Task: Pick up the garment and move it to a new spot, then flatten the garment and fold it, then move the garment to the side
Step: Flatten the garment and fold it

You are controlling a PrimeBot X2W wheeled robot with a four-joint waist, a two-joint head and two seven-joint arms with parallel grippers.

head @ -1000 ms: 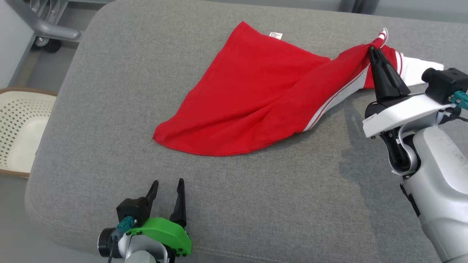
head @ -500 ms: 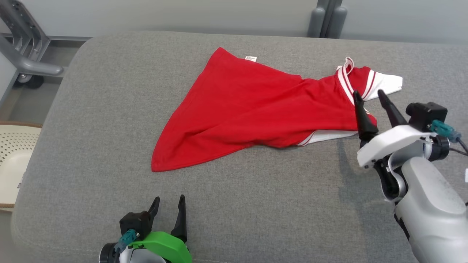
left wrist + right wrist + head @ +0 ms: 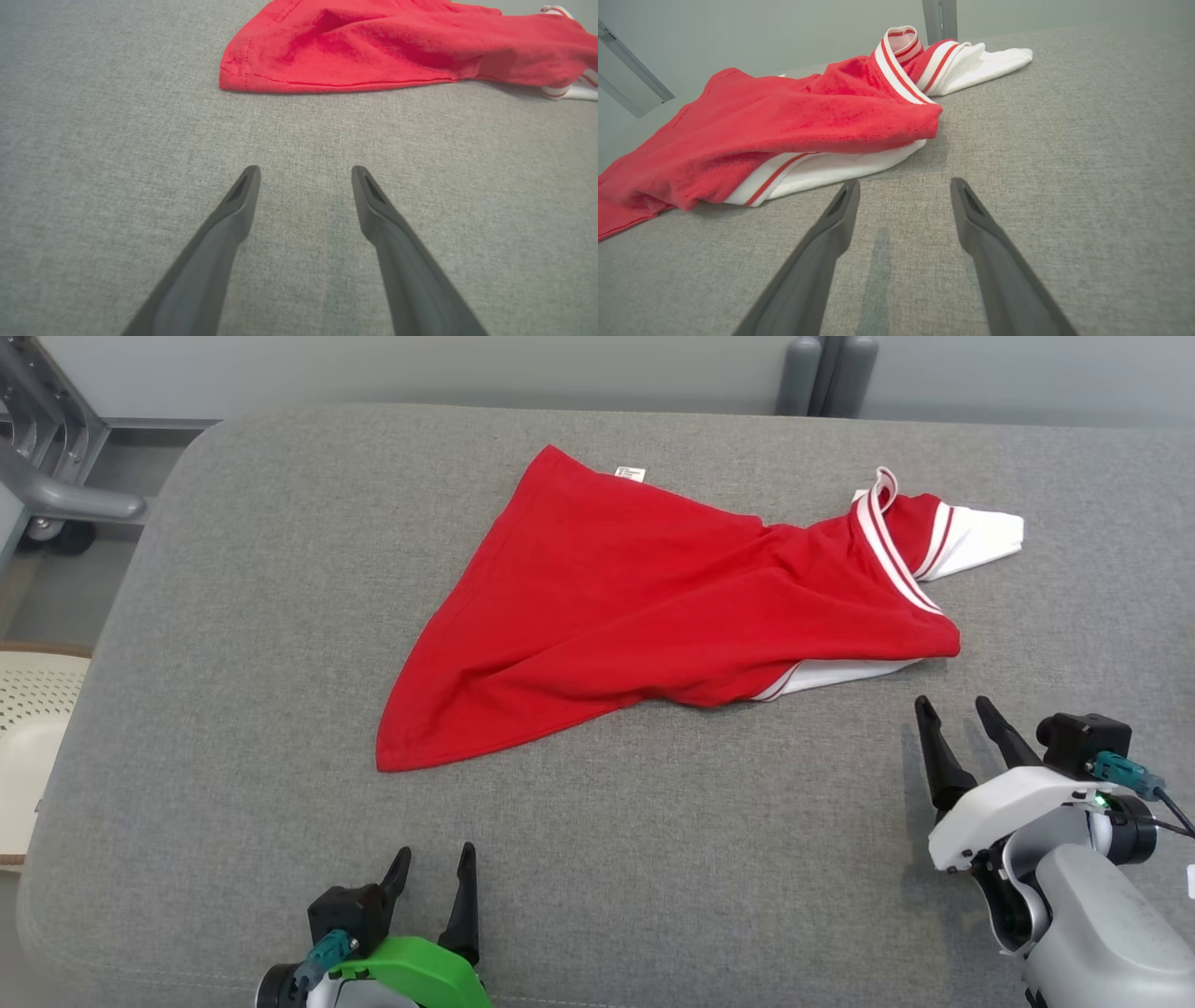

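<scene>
Garment lies bunched in the middle of the grey surface, free of both grippers and not yet flattened.

The left gripper sits near the front edge, well short of the pointed hem corner, its fingers apart and empty. The right gripper rests just short of the white sleeve tucked under the red cloth, with fingers likewise spread and holding nothing. To flatten well, each side should probably pinch a single layer at opposite ends, hem and shoulder, then lift slightly and draw outward so the doubled-over body opens. The cloth is a soft red knit, gathered into a rough triangle with long folds running toward the striped ribbed collar. The surface is padded, coarse weave, likely to drag fabric that is slid rather than lifted.
</scene>
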